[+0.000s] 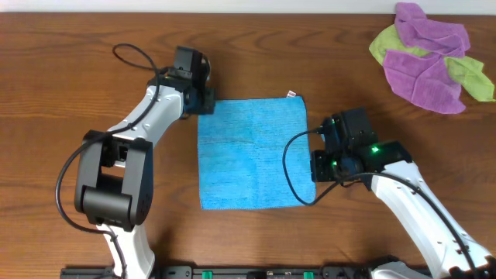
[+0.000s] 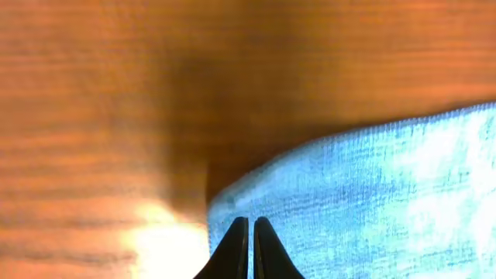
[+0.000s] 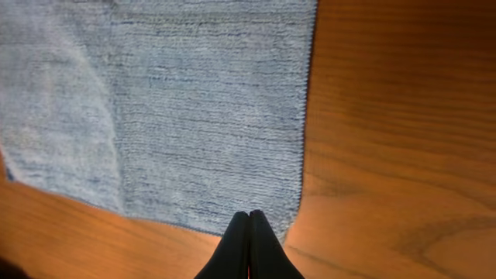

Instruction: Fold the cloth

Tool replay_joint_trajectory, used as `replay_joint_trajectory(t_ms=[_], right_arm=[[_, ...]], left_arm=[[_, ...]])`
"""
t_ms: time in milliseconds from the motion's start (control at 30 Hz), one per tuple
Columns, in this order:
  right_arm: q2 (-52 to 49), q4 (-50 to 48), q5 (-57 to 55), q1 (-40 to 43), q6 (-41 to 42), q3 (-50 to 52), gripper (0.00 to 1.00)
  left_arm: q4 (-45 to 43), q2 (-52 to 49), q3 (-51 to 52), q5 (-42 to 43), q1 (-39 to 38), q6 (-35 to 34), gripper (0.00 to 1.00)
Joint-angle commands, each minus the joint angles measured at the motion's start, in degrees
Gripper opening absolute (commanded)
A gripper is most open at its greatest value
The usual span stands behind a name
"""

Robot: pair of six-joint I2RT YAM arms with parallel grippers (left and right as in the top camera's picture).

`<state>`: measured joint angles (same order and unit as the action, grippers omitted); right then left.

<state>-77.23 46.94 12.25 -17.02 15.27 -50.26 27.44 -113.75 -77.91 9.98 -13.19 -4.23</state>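
Cloth (image 1: pixel 252 153) lay flat, mid-scene. Left gripper (image 2: pixel 249 232) sat at its far-left corner, jaws pressed together. Right gripper (image 3: pixel 249 226) sat at near-right edge, jaws likewise together. Hold on fabric unclear.

Brown wood-grain table (image 1: pixel 70 46), its surface also seen in both wrist views. At the upper right corner of the overhead view lies a crumpled heap of purple cloths (image 1: pixel 425 77) interleaved with lime-green cloths (image 1: pixel 474 79). The green shows at the heap's left and right edges, beneath and between the purple layers.
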Motion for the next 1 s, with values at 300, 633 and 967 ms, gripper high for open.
replay_joint_trajectory(t_ms=[300, 633, 967], right_arm=[[0.74, 0.55, -2.45, -0.33, -1.2, -0.04, 0.02], [0.74, 0.98, -2.6, -0.31, -2.27, -0.04, 0.02], [0.74, 0.85, -3.06, -0.31, -2.23, -0.04, 0.01]], left_arm=[[10.82, 12.79, 0.63, 1.66, -3.04, -1.46, 0.06], [-9.66, 12.87, 13.79, -9.2, -8.79, -7.02, 0.06], [-13.51, 5.88, 13.57, -2.1, -3.98, -6.05, 0.05]])
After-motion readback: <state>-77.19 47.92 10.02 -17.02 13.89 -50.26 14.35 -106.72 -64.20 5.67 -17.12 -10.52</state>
